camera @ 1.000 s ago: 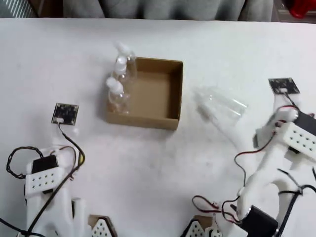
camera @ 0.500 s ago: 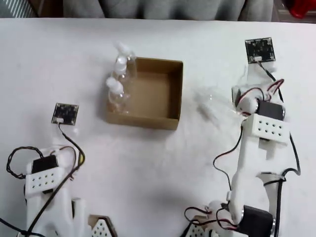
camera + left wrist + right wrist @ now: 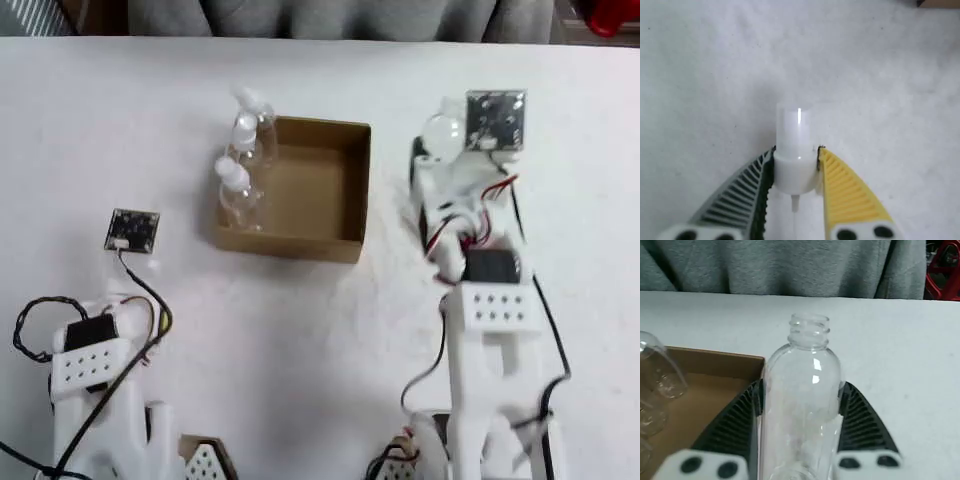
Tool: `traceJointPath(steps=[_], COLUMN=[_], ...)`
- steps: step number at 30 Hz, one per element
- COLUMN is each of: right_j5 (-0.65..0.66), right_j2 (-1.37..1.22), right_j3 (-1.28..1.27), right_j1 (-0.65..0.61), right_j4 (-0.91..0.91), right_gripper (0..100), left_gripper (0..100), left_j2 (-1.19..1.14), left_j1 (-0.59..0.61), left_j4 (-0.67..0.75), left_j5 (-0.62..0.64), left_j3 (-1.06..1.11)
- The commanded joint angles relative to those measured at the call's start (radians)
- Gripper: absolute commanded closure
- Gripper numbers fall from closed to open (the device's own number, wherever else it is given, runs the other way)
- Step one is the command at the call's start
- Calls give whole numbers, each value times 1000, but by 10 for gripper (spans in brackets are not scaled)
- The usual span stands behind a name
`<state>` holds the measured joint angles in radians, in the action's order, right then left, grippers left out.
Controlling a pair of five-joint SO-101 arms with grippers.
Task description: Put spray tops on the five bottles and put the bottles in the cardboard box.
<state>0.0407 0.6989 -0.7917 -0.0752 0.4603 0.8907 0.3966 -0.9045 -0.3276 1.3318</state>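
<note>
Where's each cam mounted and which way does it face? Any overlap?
High view: fixed above the table, looking down; the left arm, right arm and cardboard box show.
Left wrist view: on the left wrist, looking down at the table along the left gripper, shut on a spray top.
Right wrist view: on the right wrist, looking across the table past the right gripper, shut on an uncapped bottle.
Shared: high and right wrist views both show the cardboard box and that bottle.

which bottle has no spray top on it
The bottle gripped in the right hand: its threaded neck is open. The three bottles in the cardboard box all carry white spray tops.
</note>
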Motion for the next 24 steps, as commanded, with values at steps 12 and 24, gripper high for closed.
traceJointPath(steps=[12,24], right_j5=[-11,-9], right_j2=[621,980], right_j3=[-330,-559], right_j1=[-213,-387], right_j4=[-22,-35], right_gripper=[983,983], left_gripper=[980,980], left_j2=[27,27], left_j1=[12,12], left_j4=[17,18], left_j5=[8,6], left_j3=[-5,-5])
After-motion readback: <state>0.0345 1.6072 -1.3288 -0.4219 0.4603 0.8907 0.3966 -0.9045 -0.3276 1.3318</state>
